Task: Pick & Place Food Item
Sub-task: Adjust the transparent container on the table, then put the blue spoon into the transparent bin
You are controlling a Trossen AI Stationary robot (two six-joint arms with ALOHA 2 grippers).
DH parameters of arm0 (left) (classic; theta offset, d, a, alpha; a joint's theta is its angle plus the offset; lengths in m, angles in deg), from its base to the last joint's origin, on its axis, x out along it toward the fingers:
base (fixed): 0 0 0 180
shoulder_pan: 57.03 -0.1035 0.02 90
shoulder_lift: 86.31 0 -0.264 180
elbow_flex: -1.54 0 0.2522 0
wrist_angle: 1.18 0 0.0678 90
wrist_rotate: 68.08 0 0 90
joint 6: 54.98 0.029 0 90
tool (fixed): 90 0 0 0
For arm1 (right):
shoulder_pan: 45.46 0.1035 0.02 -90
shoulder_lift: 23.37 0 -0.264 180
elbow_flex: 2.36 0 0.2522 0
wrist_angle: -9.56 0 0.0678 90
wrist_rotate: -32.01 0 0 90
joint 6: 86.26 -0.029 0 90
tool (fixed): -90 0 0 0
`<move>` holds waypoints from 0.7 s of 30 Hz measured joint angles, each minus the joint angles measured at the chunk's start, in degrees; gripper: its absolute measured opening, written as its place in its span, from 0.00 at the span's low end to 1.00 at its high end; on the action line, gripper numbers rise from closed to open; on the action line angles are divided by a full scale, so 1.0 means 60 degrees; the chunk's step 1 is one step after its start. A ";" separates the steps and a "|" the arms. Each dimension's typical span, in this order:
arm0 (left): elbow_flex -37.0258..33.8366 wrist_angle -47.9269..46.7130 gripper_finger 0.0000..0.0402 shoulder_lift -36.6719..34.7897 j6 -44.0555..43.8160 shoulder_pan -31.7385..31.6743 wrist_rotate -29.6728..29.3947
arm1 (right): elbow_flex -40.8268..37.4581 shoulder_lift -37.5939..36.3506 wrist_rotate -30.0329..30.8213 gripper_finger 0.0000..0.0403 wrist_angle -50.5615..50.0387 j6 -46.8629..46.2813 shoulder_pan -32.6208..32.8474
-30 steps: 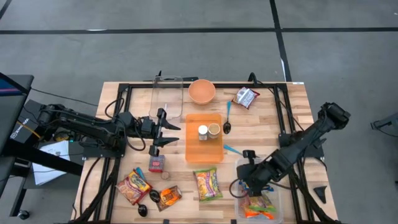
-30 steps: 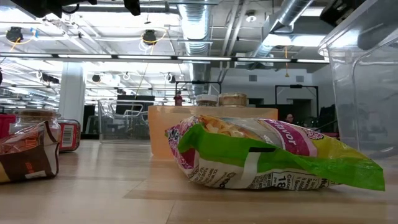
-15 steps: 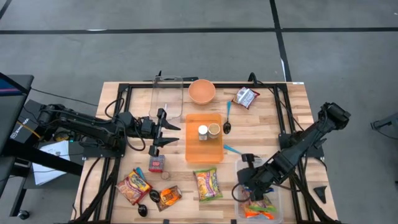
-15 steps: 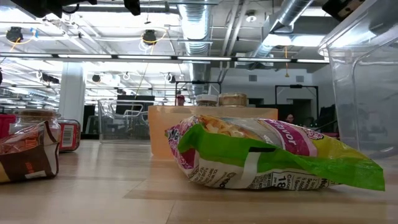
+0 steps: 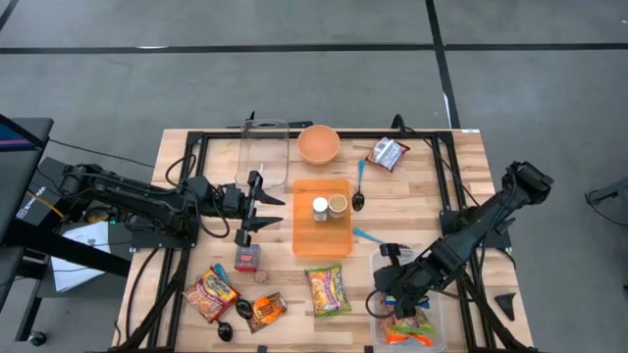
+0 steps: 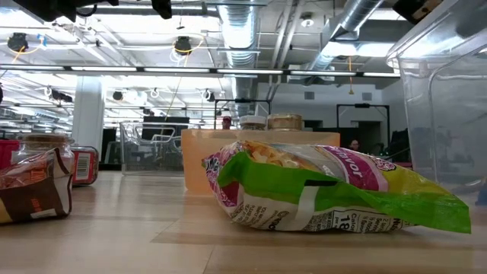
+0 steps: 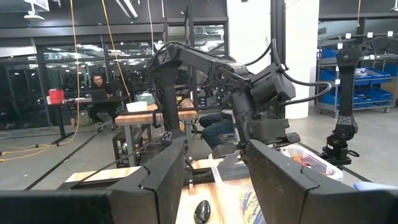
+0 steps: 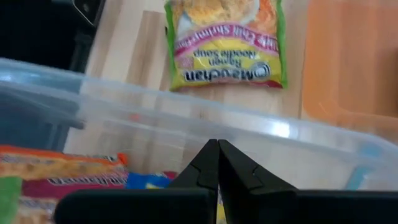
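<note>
1. The clear plastic bin (image 5: 405, 306) at the table's near right corner is cut off by the high view's bottom edge; the right arm covers much of its far rim.
2. The colourful packets (image 5: 410, 328) inside that bin overlap, so their number and printing cannot be made out.
3. In the low view the brown snack bag (image 6: 30, 186) at the left runs off the picture's edge, and its lettering is only partly legible.
4. The small dark objects (image 5: 234, 314) at the table's near left edge are too small to identify.
5. In the left wrist view, the striped packet (image 7: 250, 207) between the fingers is mostly hidden.
</note>
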State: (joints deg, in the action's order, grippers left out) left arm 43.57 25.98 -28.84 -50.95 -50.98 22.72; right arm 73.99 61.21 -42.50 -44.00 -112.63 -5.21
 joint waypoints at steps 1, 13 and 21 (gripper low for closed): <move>0.0000 0.0000 0.42 0.0000 0.0000 -0.0001 -0.0004 | 0.0000 0.0000 0.0083 0.00 -0.0135 0.0002 0.0000; 0.0000 -0.0022 0.42 0.0000 0.0033 0.0001 -0.0028 | -0.0007 -0.1429 0.4185 0.00 -0.1142 0.0140 0.0040; 0.0000 -0.0262 0.42 0.0004 0.0033 -0.0001 -0.0024 | -0.0181 -0.2322 0.7433 0.00 -0.1401 -0.1122 0.0468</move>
State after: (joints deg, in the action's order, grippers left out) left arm 43.57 24.41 -28.82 -50.75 -50.99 22.57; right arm 72.90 47.27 2.10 -52.41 -119.36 -2.40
